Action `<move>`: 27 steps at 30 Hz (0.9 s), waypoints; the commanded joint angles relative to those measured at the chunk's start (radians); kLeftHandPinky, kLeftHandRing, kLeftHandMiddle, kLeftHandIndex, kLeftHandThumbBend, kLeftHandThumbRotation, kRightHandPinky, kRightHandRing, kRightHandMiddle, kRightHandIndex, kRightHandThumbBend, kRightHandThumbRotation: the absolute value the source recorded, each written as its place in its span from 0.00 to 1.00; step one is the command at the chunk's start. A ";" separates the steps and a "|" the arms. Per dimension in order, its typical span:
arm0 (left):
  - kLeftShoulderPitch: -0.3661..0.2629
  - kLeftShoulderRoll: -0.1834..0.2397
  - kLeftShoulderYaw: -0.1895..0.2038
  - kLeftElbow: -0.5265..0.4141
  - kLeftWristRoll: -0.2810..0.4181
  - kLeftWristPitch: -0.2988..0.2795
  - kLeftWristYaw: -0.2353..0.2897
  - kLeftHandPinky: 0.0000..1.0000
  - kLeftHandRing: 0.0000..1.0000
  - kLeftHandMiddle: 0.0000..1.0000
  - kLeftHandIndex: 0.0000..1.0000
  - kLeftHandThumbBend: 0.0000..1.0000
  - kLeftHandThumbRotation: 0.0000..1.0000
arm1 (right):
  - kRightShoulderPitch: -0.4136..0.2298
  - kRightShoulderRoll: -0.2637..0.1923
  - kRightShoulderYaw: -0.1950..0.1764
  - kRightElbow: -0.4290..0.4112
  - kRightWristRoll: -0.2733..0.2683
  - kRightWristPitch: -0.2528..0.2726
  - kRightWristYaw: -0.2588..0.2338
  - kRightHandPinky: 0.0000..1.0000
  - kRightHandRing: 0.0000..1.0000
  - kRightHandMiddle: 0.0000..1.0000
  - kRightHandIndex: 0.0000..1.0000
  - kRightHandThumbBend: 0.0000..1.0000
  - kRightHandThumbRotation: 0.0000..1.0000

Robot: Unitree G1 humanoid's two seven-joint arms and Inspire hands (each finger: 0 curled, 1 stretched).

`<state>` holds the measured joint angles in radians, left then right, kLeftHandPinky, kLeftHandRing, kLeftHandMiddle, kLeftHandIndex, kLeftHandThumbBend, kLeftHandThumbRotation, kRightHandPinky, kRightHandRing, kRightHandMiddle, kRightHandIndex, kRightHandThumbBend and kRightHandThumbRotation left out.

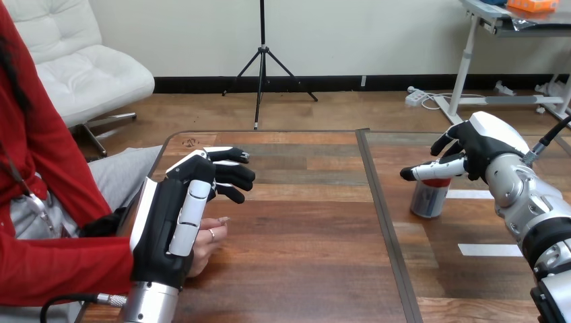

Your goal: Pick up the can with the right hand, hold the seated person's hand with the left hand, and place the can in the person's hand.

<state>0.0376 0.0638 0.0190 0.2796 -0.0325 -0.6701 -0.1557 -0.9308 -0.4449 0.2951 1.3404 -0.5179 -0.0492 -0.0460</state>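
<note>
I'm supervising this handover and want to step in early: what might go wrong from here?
1. The right hand meets the can only near its top. Lifted that way, the can may tilt or slip.
2. The left hand lies over the person's hand, its fingers reaching past it rather than curled round it. That may leave the palm covered, with nowhere to set the can.

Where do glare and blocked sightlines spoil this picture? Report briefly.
Head view: the light is soft and even, with no hard glare on the table; the white shell of the right hand is the brightest spot; that hand covers the top of the can; the left hand hides most of the person's hand.
</note>
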 commanded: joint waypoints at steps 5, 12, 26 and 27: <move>-0.066 0.007 0.010 -0.003 0.003 -0.017 0.010 0.46 0.54 0.55 0.59 0.60 1.00 | -0.019 0.013 -0.004 0.001 0.007 -0.010 -0.007 0.43 0.52 0.57 0.58 0.98 0.39; -0.067 0.006 0.008 -0.001 -0.007 -0.014 0.006 0.46 0.55 0.55 0.59 0.59 1.00 | -0.023 0.014 -0.009 -0.001 0.015 -0.021 -0.015 0.41 0.50 0.55 0.56 0.98 0.38; -0.072 0.009 0.010 0.008 -0.008 -0.021 0.004 0.45 0.55 0.55 0.59 0.57 1.00 | -0.035 0.017 -0.012 -0.004 0.020 -0.023 -0.024 0.39 0.48 0.52 0.53 0.98 0.37; -0.072 0.009 0.010 0.008 -0.008 -0.022 0.003 0.45 0.55 0.55 0.59 0.57 1.00 | -0.036 0.017 -0.012 -0.004 0.020 -0.023 -0.024 0.39 0.48 0.52 0.53 0.98 0.37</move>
<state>0.0373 0.0641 0.0190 0.2800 -0.0332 -0.6701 -0.1518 -0.9306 -0.4383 0.2949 1.3407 -0.5084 -0.0587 -0.0548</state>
